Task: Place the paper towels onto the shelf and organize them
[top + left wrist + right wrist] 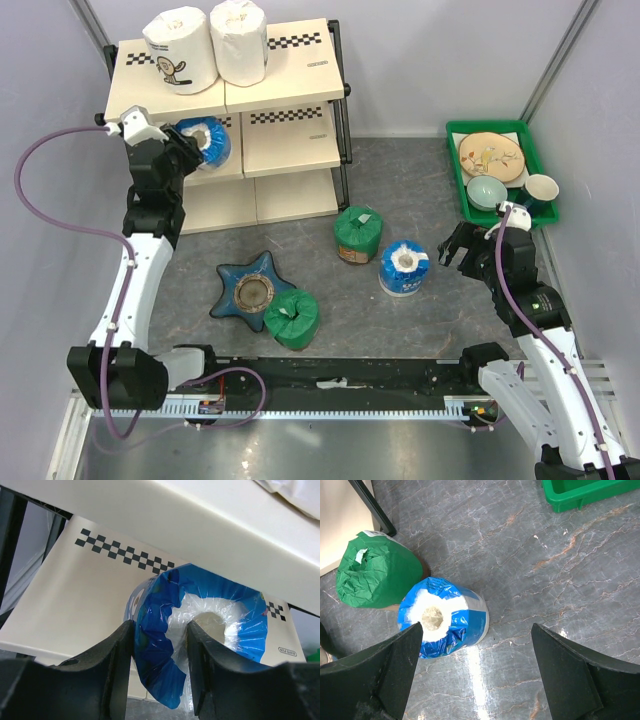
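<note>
Two white paper towels [182, 48] [238, 40] stand on the top board of the shelf [290, 85]. My left gripper [185, 145] is shut on a blue roll [210, 140] at the left of the middle tier. In the left wrist view one finger is in the core and the other outside the wrapper of this roll [210, 615], under the top board [200, 520]. On the table stand a green roll [358, 233] and a second blue roll [404, 267]. My right gripper [462, 248] hangs open just right of that blue roll [445, 617]. Another green roll [293, 319] lies nearer the arms.
A blue star-shaped dish [250, 290] lies on the table against the near green roll. A green tray [455, 135] with a plate and bowls sits at the right, behind my right arm. The shelf's black leg [372, 505] stands beside the far green roll [377, 572].
</note>
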Action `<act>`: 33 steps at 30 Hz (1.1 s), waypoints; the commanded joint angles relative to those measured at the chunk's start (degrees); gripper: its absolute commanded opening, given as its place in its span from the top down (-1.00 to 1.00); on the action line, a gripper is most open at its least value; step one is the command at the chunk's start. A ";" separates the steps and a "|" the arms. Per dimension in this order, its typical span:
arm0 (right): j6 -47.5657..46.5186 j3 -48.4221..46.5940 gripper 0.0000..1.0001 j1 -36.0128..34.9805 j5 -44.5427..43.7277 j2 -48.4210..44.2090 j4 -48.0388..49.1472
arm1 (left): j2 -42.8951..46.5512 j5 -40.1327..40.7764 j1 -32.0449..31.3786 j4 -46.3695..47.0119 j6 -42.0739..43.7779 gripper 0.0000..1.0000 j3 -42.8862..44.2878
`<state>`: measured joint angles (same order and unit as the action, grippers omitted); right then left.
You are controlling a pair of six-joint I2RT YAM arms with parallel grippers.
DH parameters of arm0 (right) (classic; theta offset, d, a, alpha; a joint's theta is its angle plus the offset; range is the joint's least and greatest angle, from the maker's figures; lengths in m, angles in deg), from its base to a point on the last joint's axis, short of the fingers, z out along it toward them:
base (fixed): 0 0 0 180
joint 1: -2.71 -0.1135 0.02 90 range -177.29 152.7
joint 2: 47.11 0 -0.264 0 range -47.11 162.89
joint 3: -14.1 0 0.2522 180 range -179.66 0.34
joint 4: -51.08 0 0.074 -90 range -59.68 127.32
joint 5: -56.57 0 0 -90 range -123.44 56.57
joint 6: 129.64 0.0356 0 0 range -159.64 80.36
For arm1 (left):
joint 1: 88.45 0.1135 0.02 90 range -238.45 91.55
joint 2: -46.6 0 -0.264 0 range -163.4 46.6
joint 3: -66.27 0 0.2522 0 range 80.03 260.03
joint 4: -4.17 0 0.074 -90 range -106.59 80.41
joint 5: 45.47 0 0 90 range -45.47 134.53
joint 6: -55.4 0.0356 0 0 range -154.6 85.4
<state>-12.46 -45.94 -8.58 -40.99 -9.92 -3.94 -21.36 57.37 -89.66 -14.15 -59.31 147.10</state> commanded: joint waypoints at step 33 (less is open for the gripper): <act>-0.55 -0.21 -0.96 0.04 0.52 -0.19 1.09 | 6.42 -8.44 2.62 1.32 -1.74 -0.55 0.70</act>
<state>-12.49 -45.94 -8.58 -40.79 -9.92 -3.94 -20.92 52.59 -87.17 -10.85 -60.90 148.63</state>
